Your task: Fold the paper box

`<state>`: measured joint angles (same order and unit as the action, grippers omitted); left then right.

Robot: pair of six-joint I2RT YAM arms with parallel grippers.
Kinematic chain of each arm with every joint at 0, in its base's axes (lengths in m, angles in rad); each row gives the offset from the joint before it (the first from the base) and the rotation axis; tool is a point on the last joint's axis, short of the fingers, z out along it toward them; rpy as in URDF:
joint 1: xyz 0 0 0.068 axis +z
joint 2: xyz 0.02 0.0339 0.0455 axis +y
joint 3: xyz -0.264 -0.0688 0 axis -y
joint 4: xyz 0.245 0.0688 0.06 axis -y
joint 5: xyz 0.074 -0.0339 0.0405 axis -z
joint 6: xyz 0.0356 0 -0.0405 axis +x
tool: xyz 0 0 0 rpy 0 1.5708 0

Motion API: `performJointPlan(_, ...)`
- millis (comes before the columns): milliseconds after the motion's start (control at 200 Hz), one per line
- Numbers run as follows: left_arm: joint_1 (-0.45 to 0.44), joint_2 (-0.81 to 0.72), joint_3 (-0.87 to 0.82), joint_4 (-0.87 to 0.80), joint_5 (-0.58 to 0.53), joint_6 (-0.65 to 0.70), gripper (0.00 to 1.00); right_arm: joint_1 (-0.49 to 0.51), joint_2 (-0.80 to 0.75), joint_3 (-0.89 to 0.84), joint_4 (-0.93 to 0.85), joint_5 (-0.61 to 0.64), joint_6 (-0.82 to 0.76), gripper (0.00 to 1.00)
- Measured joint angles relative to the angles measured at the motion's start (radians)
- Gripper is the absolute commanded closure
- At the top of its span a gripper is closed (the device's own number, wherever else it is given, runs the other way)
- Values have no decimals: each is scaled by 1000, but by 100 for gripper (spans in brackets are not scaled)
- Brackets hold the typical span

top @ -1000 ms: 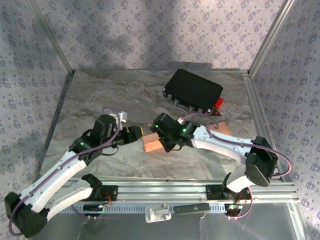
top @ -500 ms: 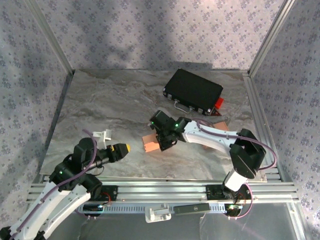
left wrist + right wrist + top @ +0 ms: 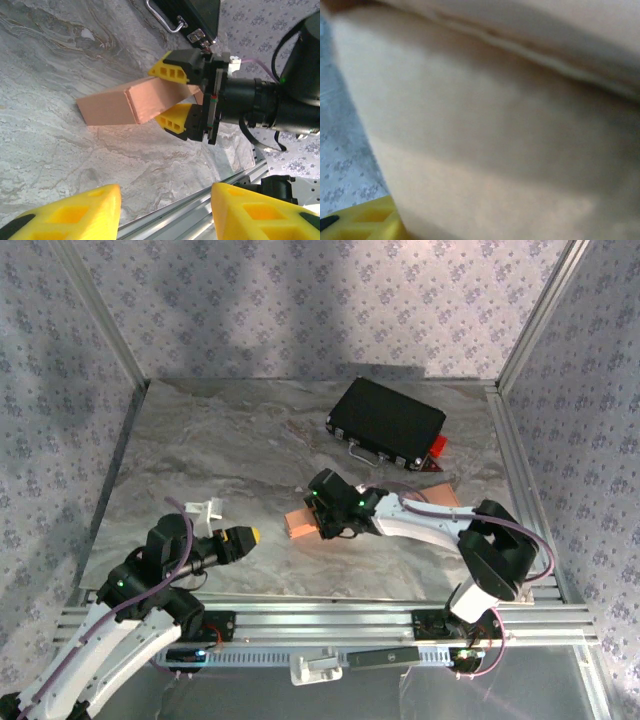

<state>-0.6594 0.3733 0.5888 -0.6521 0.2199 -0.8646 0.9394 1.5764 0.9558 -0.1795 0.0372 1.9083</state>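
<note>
The paper box [image 3: 300, 524] is a salmon-coloured closed carton lying on the marble table [image 3: 200, 450], just left of centre. From the right, my right gripper [image 3: 326, 523] is shut on the carton's right end. In the left wrist view the box [image 3: 115, 102] sits between the right gripper's [image 3: 156, 96] yellow fingers [image 3: 172, 72], one above and one below. The right wrist view has the box [image 3: 495, 130] pressed up close, with a yellow finger [image 3: 365, 220] at the bottom left. My left gripper [image 3: 245, 537] hangs open and empty near the front left, apart from the box; its fingers [image 3: 70, 215] frame the rail.
A black case [image 3: 386, 421] with a metal handle lies at the back right, a red piece [image 3: 436, 447] beside it. A small white part [image 3: 205, 510] sits by the left arm. A tan flat piece [image 3: 442, 496] lies under the right arm. The aluminium rail [image 3: 330, 620] runs along the near edge.
The left arm pulled back from the box to the front left and has held still since. The right gripper's jaws narrowed onto the box, whose near end shifted slightly.
</note>
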Motion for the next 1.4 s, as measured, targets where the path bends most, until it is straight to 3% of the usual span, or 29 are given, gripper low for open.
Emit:
performJointPlan(185, 0, 1, 0, 0, 0, 0, 51, 56, -111, -232, 267, 108, -76, 47)
performJointPlan(360, 0, 14, 0, 5, 1, 0, 53, 106, -89, -394, 544, 224, -129, 49)
performJointPlan(565, 0, 21, 0, 7, 0, 0, 53, 119, 81, -378, 830, 309, -118, 50)
performJointPlan(895, 0, 21, 7, 3, 0, 0, 53, 159, 355, -178, 1043, 431, 15, 43)
performJointPlan(1039, 0, 21, 10, 0, -1, 1, 53, 161, 465, -85, 1092, 455, 76, 38)
performJointPlan(1139, 0, 21, 16, -3, -1, 1, 53, 163, 490, -66, 1099, 457, 109, 28)
performJointPlan(1229, 0, 22, 21, -3, -1, 3, 53, 163, 471, -61, 1079, 451, 128, 10)
performJointPlan(1294, 0, 24, 21, -3, -1, 4, 53, 164, 421, -65, 987, 441, 148, 2)
performJointPlan(1404, 1, 43, 22, 0, 0, 4, 53, 168, 276, -80, 713, 418, 165, 1)
